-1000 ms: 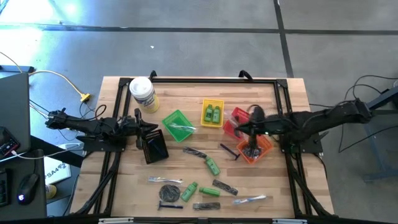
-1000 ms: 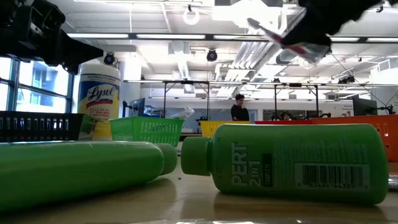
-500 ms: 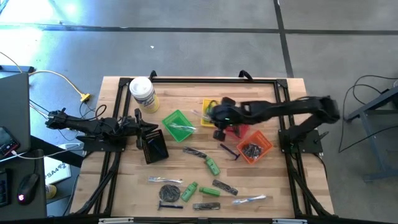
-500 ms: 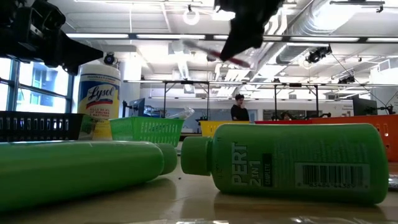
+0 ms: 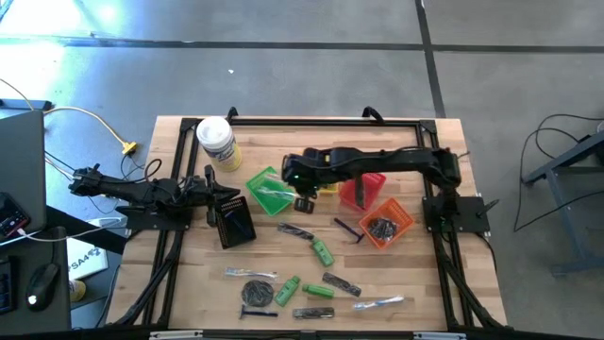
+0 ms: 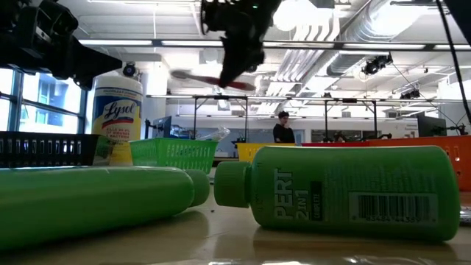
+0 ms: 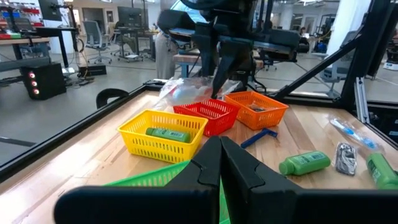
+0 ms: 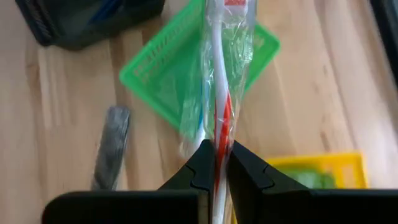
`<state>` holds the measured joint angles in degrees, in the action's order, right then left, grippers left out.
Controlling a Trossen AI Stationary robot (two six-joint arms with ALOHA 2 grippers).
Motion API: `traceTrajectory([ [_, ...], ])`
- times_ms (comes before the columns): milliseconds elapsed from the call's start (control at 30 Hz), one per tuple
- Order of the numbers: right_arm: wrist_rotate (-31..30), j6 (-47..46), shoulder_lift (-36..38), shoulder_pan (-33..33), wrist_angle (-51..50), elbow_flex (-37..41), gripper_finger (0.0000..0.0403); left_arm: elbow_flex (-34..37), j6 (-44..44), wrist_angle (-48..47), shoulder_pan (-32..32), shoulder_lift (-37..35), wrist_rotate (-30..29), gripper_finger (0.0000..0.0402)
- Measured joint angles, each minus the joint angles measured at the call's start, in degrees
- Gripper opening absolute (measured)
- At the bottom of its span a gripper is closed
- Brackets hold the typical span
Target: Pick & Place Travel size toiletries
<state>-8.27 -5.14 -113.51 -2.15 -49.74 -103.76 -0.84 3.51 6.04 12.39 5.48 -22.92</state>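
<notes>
Right hand (image 5: 300,181): I see it pinched on a clear-wrapped toothbrush (image 8: 217,93), swung over from the orange basket (image 5: 396,215) side.
Position: above the green basket (image 5: 257,179).
Meaning: I judge release next.
Left hand (image 5: 209,198): closed, parked.

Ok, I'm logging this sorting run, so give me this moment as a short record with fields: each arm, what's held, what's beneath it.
right gripper: above the green basket, jaws shut on a clear-wrapped toothbrush
left gripper: waiting at the table's left edge, jaws shut, holding nothing
green basket: already holds a wrapped item
yellow basket: green bottle inside
table: loose toiletries remain
</notes>
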Motion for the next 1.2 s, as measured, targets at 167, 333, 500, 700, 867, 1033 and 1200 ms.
traceTrajectory([
  [167, -7.30, 4.63, -5.59, 0.06, -3.17, -7.74, 0.0022, 0.00, 0.00, -0.02, -0.01, 0.00, 0.00, 0.0000],
  [333, -17.31, 8.15, -11.08, 0.06, -8.81, -13.91, 0.0023, 0.00, 0.00, -0.08, 0.01, 0.02, 0.00, 0.0000],
  [500, -27.53, 12.72, -15.07, 1.22, -12.62, -15.21, 0.0023, 0.00, -0.20, -0.14, 0.01, 0.02, 0.00, 0.0000],
  [700, -33.63, 20.64, -17.38, 3.93, -11.14, -15.21, 0.0023, 0.00, -0.20, -0.15, 0.01, 0.02, -0.02, 0.0000],
  [867, -34.67, 26.54, -17.36, 6.08, -8.37, -15.21, 0.0023, 0.00, -0.22, -0.15, -0.01, 0.02, -0.02, 0.0000],
  [1033, -38.53, 29.87, -17.67, 6.66, -6.87, -15.23, 0.0023, 0.00, -0.22, -0.15, -0.01, 0.02, -0.02, 0.0000],
  [1200, -36.51, 30.93, -19.88, 6.19, -6.38, -15.26, 0.0023, 0.00, -0.22, -0.13, 0.00, 0.02, -0.04, 0.0000],
])
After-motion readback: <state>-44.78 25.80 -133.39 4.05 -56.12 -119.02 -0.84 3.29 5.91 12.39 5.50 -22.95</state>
